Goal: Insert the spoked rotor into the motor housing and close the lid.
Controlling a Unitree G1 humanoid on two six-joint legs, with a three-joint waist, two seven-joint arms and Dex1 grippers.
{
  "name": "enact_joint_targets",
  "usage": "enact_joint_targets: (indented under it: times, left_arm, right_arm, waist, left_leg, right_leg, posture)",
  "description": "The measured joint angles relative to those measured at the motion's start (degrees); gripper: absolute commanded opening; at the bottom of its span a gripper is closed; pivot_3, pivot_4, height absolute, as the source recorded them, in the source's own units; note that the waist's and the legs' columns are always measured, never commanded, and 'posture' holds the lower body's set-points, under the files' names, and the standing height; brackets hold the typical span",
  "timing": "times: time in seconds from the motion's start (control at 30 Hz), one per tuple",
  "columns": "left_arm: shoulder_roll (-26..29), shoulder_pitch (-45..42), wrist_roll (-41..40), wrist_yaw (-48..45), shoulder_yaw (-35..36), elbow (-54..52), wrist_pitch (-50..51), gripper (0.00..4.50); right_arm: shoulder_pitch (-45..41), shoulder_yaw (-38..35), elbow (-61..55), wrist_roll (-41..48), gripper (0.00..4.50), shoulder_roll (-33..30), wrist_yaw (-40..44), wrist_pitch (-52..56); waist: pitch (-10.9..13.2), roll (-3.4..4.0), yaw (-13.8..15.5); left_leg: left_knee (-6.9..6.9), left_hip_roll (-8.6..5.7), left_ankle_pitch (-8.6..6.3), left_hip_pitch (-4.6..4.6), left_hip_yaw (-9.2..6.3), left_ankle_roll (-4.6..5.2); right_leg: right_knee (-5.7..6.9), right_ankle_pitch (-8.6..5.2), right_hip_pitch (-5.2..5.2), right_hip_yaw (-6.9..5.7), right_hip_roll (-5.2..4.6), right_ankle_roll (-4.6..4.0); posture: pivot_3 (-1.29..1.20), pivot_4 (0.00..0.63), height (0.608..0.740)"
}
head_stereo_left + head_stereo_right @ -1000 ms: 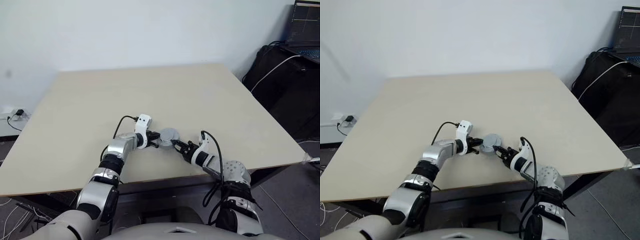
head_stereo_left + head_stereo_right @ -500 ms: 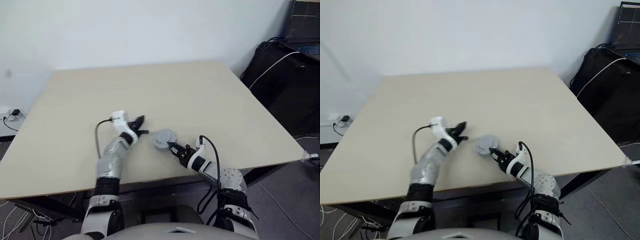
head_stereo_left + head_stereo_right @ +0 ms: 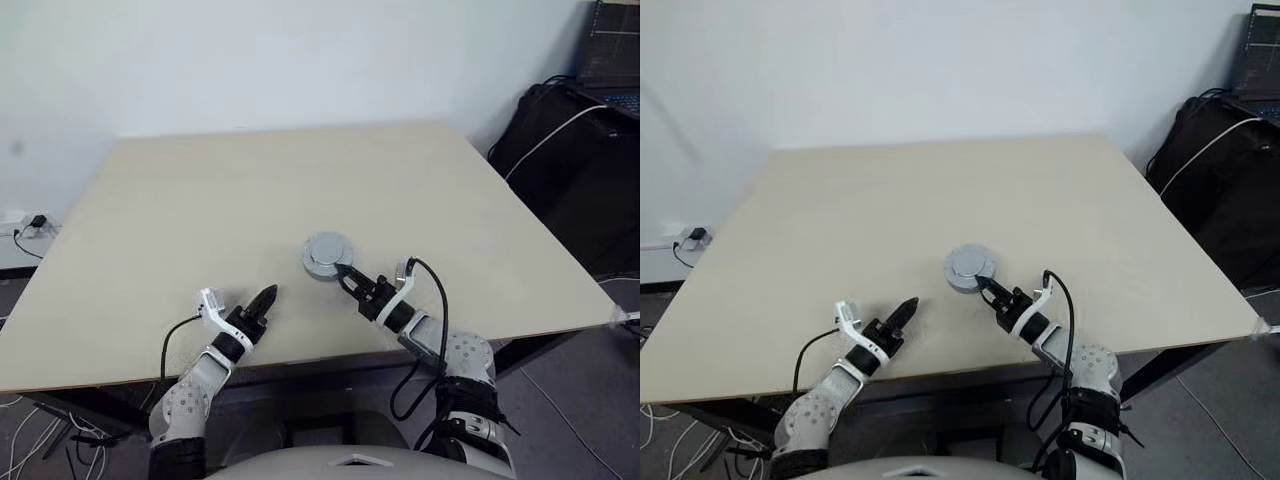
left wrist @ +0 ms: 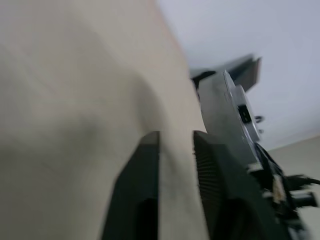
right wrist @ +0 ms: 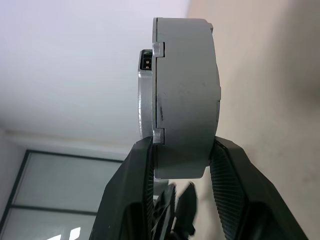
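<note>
The motor housing (image 3: 327, 256) shows as a closed grey metal puck, its lid (image 5: 148, 95) seated as a thinner silver-grey disc along one face with a small dark notch at the seam. Its outer wall is smooth and matte, faintly scuffed, with a stepped join line running round it. The right claw (image 3: 345, 276) is clenched on the puck's rim, one black ribbed finger (image 5: 134, 195) pressed to each flat side, so the assembly sits at the claw's tip, over the pale counter (image 3: 200, 200). The left claw (image 3: 266, 296) sits well apart to the side, near the counter's front edge, released, its two dark fingers (image 4: 142, 195) parted with nothing between them.
</note>
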Motion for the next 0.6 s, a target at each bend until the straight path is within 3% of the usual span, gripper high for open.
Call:
enact_joint_targets:
  times: [0.2, 0.23, 0.6]
  left_arm:
    - [0.2, 2.1, -9.1, 0.0, -0.3, -0.4, 4.8, 4.32]
    - [0.2, 2.3, -9.6, 0.0, -0.5, -0.4, 4.8, 4.47]
    - [0.2, 2.5, -16.2, 0.2, -2.5, 0.8, 5.4, 4.47]
  right_arm:
    - [0.3, 2.0, -2.5, 1.7, 1.29, -0.4, -0.1, 1.4]
    - [0.5, 2.1, -2.5, 1.8, 1.29, -0.5, -0.2, 1.8]
    - [3.1, 5.5, -4.8, 3.2, 1.29, -2.7, -1.5, 7.5]
  waist:
    - [0.0, 0.01, 0.0]
    - [0.0, 0.01, 0.1]
    - [0.0, 0.01, 0.1]
  left_leg:
    - [0.0, 0.0, 0.0, 0.0, 0.02, -0.01]
    - [0.01, 0.0, 0.01, 0.0, 0.02, -0.01]
    - [-0.01, 0.01, 0.01, 0.0, 0.01, -0.02]
  right_leg:
    - [-0.01, -0.01, 0.01, 0.01, 0.0, -0.04]
    - [-0.01, -0.01, 0.01, 0.02, 0.0, -0.04]
    - [0.01, -0.08, 0.0, 0.07, 0.0, -0.15]
  posture:
    - [0.0, 0.0, 0.74]
    - [0.0, 0.0, 0.74]
    - [0.0, 0.0, 0.74]
